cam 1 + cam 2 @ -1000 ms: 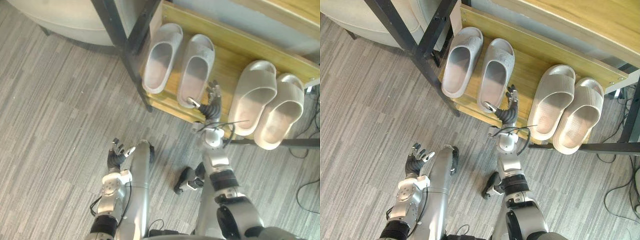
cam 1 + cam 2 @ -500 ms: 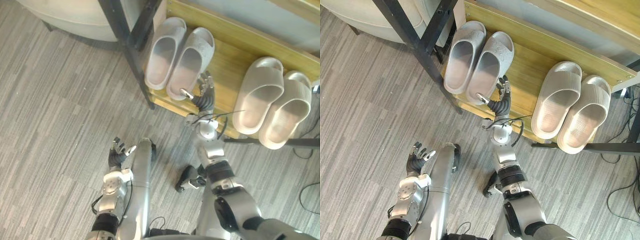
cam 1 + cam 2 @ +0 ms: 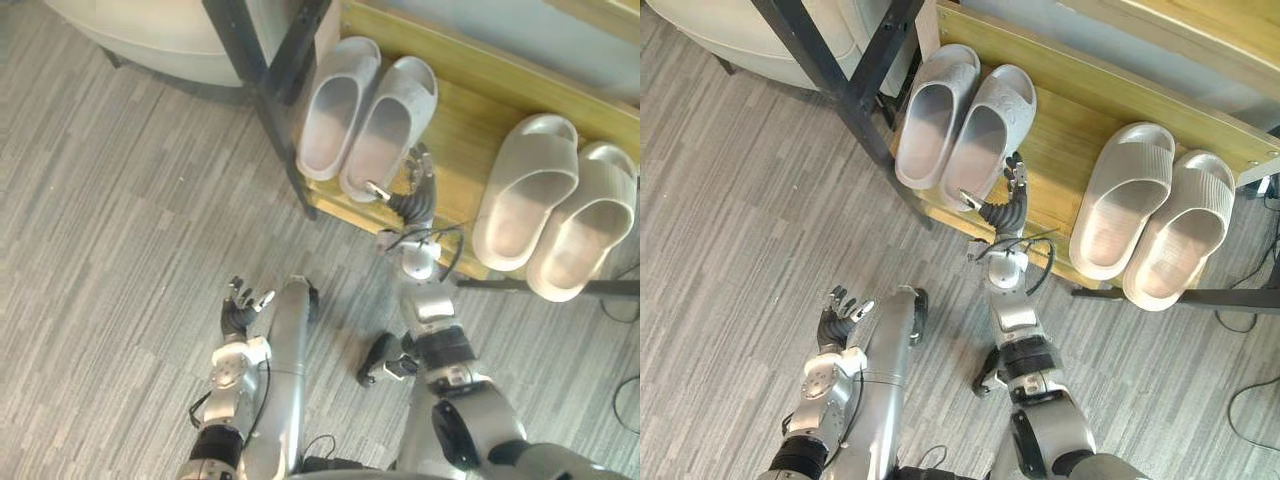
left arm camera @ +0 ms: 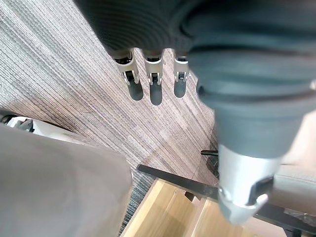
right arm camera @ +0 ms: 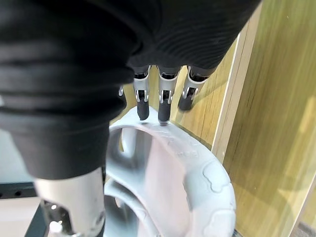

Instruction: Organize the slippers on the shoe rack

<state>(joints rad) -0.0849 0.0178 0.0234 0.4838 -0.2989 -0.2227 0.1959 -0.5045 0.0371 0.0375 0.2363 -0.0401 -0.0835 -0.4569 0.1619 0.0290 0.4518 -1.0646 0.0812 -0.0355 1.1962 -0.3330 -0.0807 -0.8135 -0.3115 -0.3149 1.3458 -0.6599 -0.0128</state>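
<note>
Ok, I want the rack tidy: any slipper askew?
Yes: the grey slipper at the right hand slants against its mate, heel just short of the shelf edge. The beige pair's heels overhang.

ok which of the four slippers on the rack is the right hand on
The second from the left: the pale grey foam slipper, with the right hand against its heel end. It is the only one a hand touches.

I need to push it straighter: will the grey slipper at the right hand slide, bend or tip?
Grey slipper looks like thick moulded foam: probably light, fairly stiff. Low and flat on the wooden shelf, it should slide, not tip.
</note>
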